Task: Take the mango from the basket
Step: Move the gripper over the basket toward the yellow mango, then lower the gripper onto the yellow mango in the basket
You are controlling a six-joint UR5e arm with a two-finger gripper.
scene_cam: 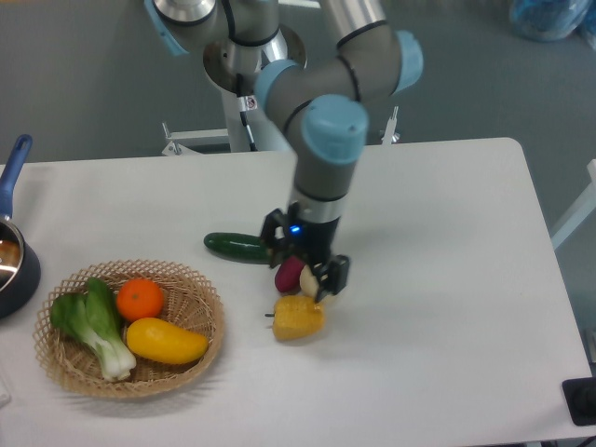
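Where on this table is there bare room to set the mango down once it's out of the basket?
Bare: the table's right half beyond the gripper, and the front strip right of the basket. Crowded: around the cucumber, yellow pepper and gripper; the pot crowds the left edge.

Worktop (pixel 447 242) items: cucumber (pixel 237 247), yellow bell pepper (pixel 298 318), blue-handled pot (pixel 13 251); orange (pixel 141 300) beside bok choy (pixel 93 326).
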